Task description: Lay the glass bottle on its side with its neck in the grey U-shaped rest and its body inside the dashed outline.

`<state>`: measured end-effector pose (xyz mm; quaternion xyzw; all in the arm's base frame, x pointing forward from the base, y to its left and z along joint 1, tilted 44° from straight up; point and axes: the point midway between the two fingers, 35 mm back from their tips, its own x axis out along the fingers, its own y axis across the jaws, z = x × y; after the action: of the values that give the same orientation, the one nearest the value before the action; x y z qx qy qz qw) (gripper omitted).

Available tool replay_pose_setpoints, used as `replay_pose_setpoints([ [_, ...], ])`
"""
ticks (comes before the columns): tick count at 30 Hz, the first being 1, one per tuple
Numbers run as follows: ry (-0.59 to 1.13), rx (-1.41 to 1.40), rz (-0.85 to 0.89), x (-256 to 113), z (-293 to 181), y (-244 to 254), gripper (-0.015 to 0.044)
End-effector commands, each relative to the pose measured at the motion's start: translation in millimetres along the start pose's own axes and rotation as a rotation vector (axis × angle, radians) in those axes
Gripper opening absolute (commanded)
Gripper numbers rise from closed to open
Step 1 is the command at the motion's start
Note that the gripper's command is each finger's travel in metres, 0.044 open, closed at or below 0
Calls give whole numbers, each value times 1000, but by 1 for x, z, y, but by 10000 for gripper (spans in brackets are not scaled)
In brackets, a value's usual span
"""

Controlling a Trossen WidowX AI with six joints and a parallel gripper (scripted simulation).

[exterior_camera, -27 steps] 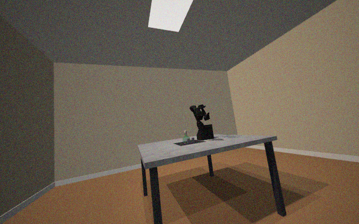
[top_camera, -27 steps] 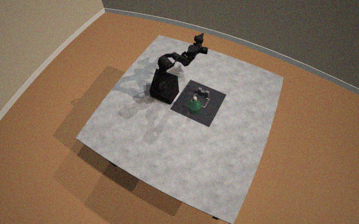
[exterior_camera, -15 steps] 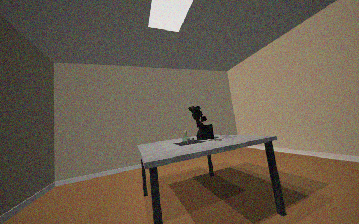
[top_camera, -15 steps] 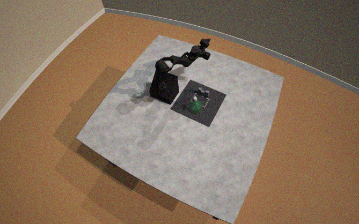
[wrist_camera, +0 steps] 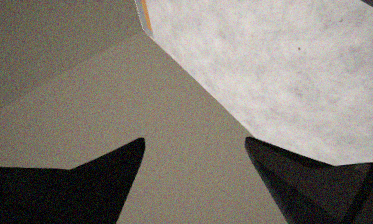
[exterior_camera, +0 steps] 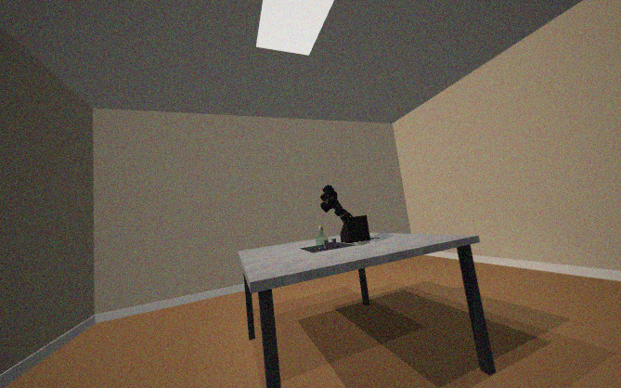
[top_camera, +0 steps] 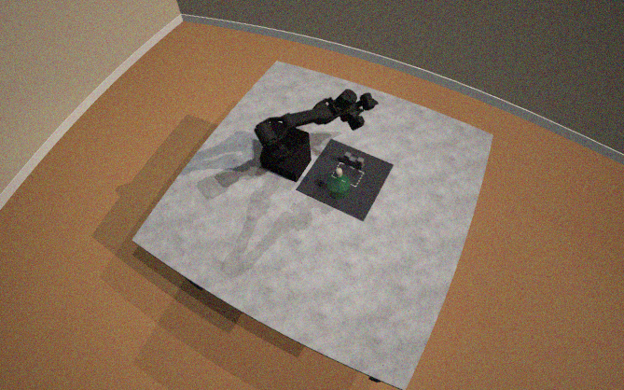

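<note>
One green bottle [top_camera: 338,186] [exterior_camera: 320,238] stands upright below, well apart from the end effector [top_camera: 367,112] [exterior_camera: 323,198] [wrist_camera: 195,140]; that is wide open, empty.

Bottle's base edge [exterior_camera: 320,244] indistinct.

From my remote seat, I see a plain, sparsely furnished room, perhaps a small robotics lab: a black arm [top_camera: 299,118] [exterior_camera: 341,210] stands on a pale, stone-patterned table [top_camera: 353,271] [exterior_camera: 283,262] (dark-legged), between beige walls [top_camera: 57,58] [exterior_camera: 245,178] [wrist_camera: 137,100], above an orange-brown floor [top_camera: 547,252] [exterior_camera: 182,346] and under a bright ceiling panel [exterior_camera: 293,23].
</note>
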<state>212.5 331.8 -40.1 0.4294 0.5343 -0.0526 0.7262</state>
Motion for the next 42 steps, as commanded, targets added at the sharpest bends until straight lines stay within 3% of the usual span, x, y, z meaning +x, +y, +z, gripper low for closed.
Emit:
replay_pose_setpoints([
  [1, -255, 103, -106, -39, 68, -6, 440],
  [21, -899, 217, -401, -205, 205, -64, 440],
  [26, -898, 244, -464, -203, 211, -66, 440],
  [34, -861, 414, -793, -187, 234, -82, 440],
  [42, -859, 419, -801, -187, 235, -83, 440],
])
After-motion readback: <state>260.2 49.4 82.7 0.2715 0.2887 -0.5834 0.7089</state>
